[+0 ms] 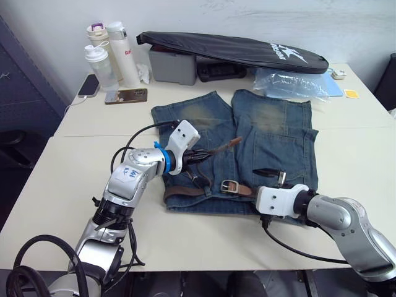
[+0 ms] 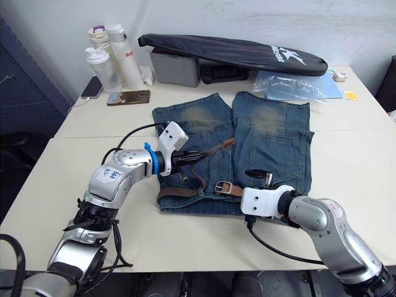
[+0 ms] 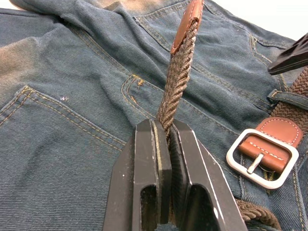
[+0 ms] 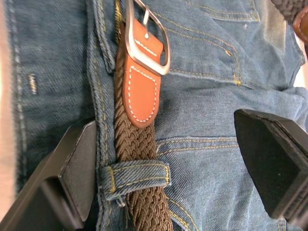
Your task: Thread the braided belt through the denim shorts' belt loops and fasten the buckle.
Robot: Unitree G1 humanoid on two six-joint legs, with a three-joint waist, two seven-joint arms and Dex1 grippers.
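The denim shorts [image 1: 272,136] lie flat on the white table [image 1: 55,185], waistband toward me. The braided belt [image 1: 185,190] runs along the waistband under a belt loop [image 4: 137,175], with the silver buckle [image 1: 230,185] resting on the denim. My left gripper [image 1: 197,154] is shut on the belt [image 3: 179,77] a little behind its reddish-brown tip [image 3: 187,21], holding that end raised over the shorts. My right gripper [image 1: 273,175] is open just right of the buckle [image 4: 147,33]. Its black fingers [image 4: 77,163] stand on either side of the belt and the loop.
A long black zipped bag [image 1: 235,49] lies over a grey box [image 1: 173,65] at the back. Bottles [image 1: 102,65] and two phones [image 1: 127,95] sit back left. A clear plastic bag [image 1: 291,83] lies back right. Black cables trail from both arms.
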